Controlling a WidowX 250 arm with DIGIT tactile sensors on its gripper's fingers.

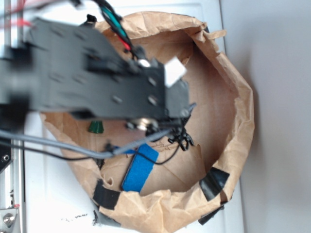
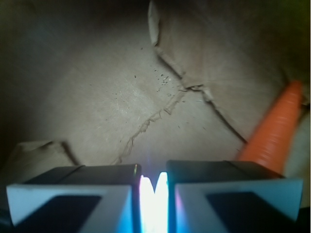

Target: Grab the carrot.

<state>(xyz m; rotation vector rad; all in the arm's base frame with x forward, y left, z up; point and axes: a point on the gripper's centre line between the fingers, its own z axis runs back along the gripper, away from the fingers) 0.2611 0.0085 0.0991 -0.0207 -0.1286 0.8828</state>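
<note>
The carrot (image 2: pixel 274 133) lies on the crumpled brown paper floor at the right of the wrist view, its tapered orange body running from upper right down behind the right finger (image 2: pixel 233 194); in the exterior view only its dark green stem (image 1: pixel 95 127) peeks from under the arm. The gripper (image 2: pixel 154 194) has its two fingers drawn nearly together, a thin bright slit between them, and nothing is pinched. Nearby in the paper bag (image 1: pixel 238 97) a flat blue block (image 1: pixel 140 167) rests on the floor. Black tape patches (image 1: pixel 213 183) sit on the bag's rim.
</note>
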